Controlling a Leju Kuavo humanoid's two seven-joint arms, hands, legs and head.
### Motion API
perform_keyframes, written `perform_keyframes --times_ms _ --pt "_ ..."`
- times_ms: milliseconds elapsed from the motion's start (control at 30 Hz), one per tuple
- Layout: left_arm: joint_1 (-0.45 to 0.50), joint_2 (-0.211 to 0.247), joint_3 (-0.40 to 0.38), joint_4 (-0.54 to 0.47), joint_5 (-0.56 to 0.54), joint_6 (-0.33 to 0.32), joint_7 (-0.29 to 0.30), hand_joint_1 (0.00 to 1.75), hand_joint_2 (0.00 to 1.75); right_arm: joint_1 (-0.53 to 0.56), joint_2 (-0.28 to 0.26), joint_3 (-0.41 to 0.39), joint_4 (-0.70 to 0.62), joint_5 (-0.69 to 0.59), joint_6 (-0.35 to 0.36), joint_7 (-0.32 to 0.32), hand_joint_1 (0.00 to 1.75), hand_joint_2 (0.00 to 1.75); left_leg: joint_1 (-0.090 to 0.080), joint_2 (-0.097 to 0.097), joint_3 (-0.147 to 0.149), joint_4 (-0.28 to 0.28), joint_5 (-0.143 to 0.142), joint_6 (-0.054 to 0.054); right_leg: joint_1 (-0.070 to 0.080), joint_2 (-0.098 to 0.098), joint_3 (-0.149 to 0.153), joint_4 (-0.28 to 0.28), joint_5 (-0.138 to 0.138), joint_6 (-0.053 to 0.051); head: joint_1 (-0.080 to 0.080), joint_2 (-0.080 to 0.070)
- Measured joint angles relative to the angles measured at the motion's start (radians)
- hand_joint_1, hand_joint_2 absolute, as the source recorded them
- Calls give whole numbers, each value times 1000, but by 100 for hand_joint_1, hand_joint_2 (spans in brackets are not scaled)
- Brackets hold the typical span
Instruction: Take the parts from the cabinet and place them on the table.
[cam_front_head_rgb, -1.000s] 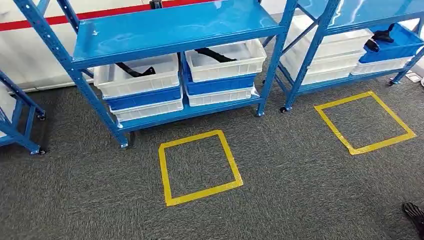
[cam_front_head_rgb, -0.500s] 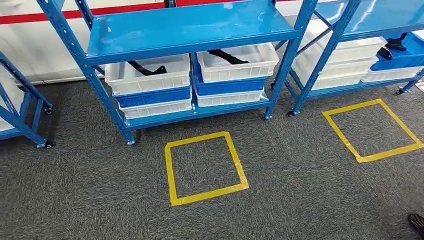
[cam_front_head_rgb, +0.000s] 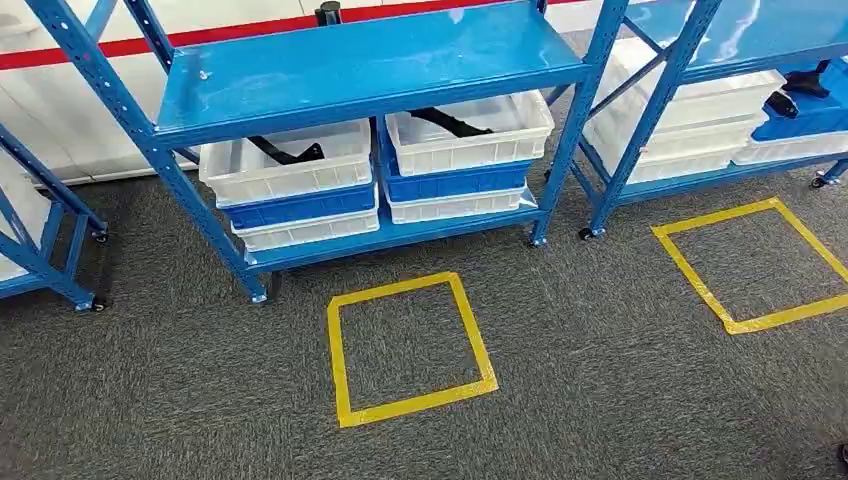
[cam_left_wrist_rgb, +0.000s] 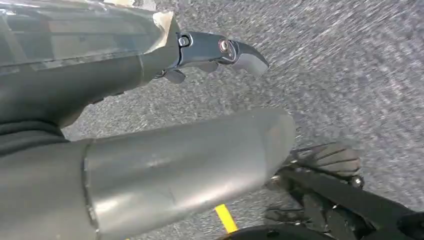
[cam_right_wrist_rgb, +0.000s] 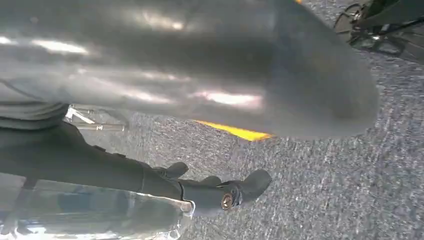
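Note:
A blue cabinet (cam_front_head_rgb: 370, 65) stands ahead on grey carpet in the head view. On its low shelf sit two stacks of white and blue bins. A black part (cam_front_head_rgb: 287, 153) lies in the left white bin (cam_front_head_rgb: 285, 170). Another black part (cam_front_head_rgb: 452, 121) lies in the right white bin (cam_front_head_rgb: 470, 135). My left hand (cam_left_wrist_rgb: 190, 140) hangs over the carpet, thumb and dark fingers (cam_left_wrist_rgb: 220, 50) apart, holding nothing. My right hand (cam_right_wrist_rgb: 200, 95) also hangs above the carpet with its fingers (cam_right_wrist_rgb: 220, 192) spread from the thumb, empty.
A yellow tape square (cam_front_head_rgb: 338, 350) marks the floor before the cabinet, and a second tape square (cam_front_head_rgb: 690, 270) lies at the right. A second blue rack (cam_front_head_rgb: 660, 100) at the right holds white bins and a blue bin (cam_front_head_rgb: 815, 115) with a black part. Another rack's frame (cam_front_head_rgb: 45, 250) stands at the left.
The whole picture has shifted, so the camera has moved: the cabinet and tape squares sit slightly lower. The bins and parts lie as before.

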Motion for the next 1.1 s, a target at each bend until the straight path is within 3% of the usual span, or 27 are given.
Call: perform_keyframes --times_ms 33,67,100,167,233,300,333,400,433,467,500,533,567,600,633,667,700,733,767,800,833,900,933,967,1000,1033,1100 --pt "0 1 0 0 0 0 0 0 0 0 0 0 0 0 0 0 0 0 0 2 32 -86 55 5 0 0 15 0 -12 3 1 0" --pt "0 2 0 0 0 0 0 0 0 -1 1 0 0 0 0 0 0 0 0 5 56 -153 89 10 0 -1 27 -1 -21 5 0 0" --pt "0 2 0 0 1 0 0 0 0 -2 1 0 1 0 0 0 0 0 -9 11 66 -162 60 15 7 -1 31 -3 -31 13 3 0" --pt "-1 2 0 0 2 0 4 0 0 -9 0 0 1 2 0 -1 0 0 -16 9 71 -171 46 29 8 -1 47 -16 -38 29 3 0" --pt "0 2 0 0 2 0 4 0 0 -9 0 0 1 2 0 -2 0 0 -16 2 89 -180 36 45 8 -3 63 0 -27 48 3 0" --pt "1 1 0 0 2 0 4 0 0 -10 2 0 1 2 0 -3 0 0 -7 -2 119 -193 28 55 7 0 16 87 -26 45 8 0" --pt "0 2 0 0 2 0 4 0 0 -11 3 0 1 2 0 -4 0 0 -7 -2 126 -193 19 60 5 1 -47 178 -32 43 9 0" --pt "0 1 0 0 2 0 4 0 0 -11 2 0 1 0 0 -5 0 0 -8 -6 145 -193 -3 64 5 2 -156 301 -97 35 9 0" --pt "2 1 0 0 2 0 4 0 0 -9 2 0 1 0 -1 -5 0 0 -8 -9 157 -193 -13 63 5 1 -185 316 -119 30 9 0" --pt "2 0 0 0 2 0 4 0 0 -4 2 0 1 0 -2 -5 0 0 -7 -15 175 -193 -26 61 3 1 -201 295 -121 40 8 0" --pt "3 -1 0 0 2 0 4 0 0 0 1 0 1 0 -2 -5 0 0 -5 -19 191 -193 -37 58 1 1 -200 250 -102 50 9 0" --pt "3 -3 0 0 2 0 4 0 0 2 0 0 1 0 -3 -6 0 0 -2 -21 214 -193 -54 52 -2 1 -187 164 -48 73 9 0" --pt "4 -3 0 0 2 0 4 0 0 4 0 0 1 0 -3 -6 0 0 -2 -20 222 -194 -67 46 -3 1 -177 90 20 95 11 0" --pt "4 -2 0 1 2 0 4 0 0 9 1 0 5 0 -3 -7 0 0 -5 -20 236 -190 -83 39 -4 -4 -178 66 95 103 13 0" --pt "4 -2 0 1 2 0 4 0 0 3 2 0 5 0 -3 -9 0 0 -9 -21 239 -193 -95 33 2 -8 -170 59 88 70 14 0" --pt "2 -2 0 1 3 0 5 0 0 -2 2 0 4 0 -3 -9 0 0 -10 -18 246 -203 -102 26 5 -3 -156 59 90 50 7 0" --pt "1 -1 0 1 3 0 5 0 0 -1 2 0 4 1 -3 -10 0 0 -9 -18 264 -195 -98 21 3 -2 -166 53 87 39 7 0" --pt "0 -2 0 0 3 1 4 0 0 -1 2 0 4 3 -3 -10 0 0 -8 -18 259 -188 -88 18 1 -1 -148 53 85 32 9 0" --pt "-2 -1 0 0 3 1 4 0 0 -2 3 0 4 3 -4 -11 0 0 -6 -16 232 -152 -79 15 -9 1 -135 49 81 24 7 0" --pt "-3 -3 0 0 3 1 3 0 0 -1 2 0 4 4 -4 -11 0 0 -5 -9 194 -80 -58 9 -7 0 -123 46 74 13 6 0" --pt "-4 -3 0 0 4 1 3 0 0 -2 1 0 4 4 -5 -11 0 0 -4 -4 144 -9 -59 5 -6 0 -115 43 66 5 4 0" --pt "0 -3 0 0 5 1 3 0 0 -3 1 0 4 4 -5 -11 0 0 -2 -3 47 100 -136 -3 -5 2 -95 42 46 0 4 0" --pt "1 -3 0 0 5 1 3 0 0 -3 1 0 4 4 -5 -11 0 0 -2 -2 15 116 -177 -4 -4 4 -82 42 34 0 4 0" --pt "2 -3 0 0 5 1 3 0 0 -2 1 0 4 4 -5 -11 0 0 -2 -2 -6 108 -196 -4 -3 5 -66 42 22 0 4 0" --pt "2 -3 0 0 5 1 3 0 0 0 2 0 4 4 -5 -11 0 0 -2 -2 -11 74 -185 -1 -2 5 -49 42 9 0 4 0" --pt "3 -3 0 0 5 1 3 0 0 1 2 0 4 4 -5 -11 0 0 -2 -1 -2 9 -142 5 0 5 -36 41 -5 2 4 0" --pt "5 0 0 0 5 2 3 0 0 2 4 0 4 4 -5 -11 0 0 -11 3 23 -128 18 31 -2 5 -13 38 -27 4 5 0"
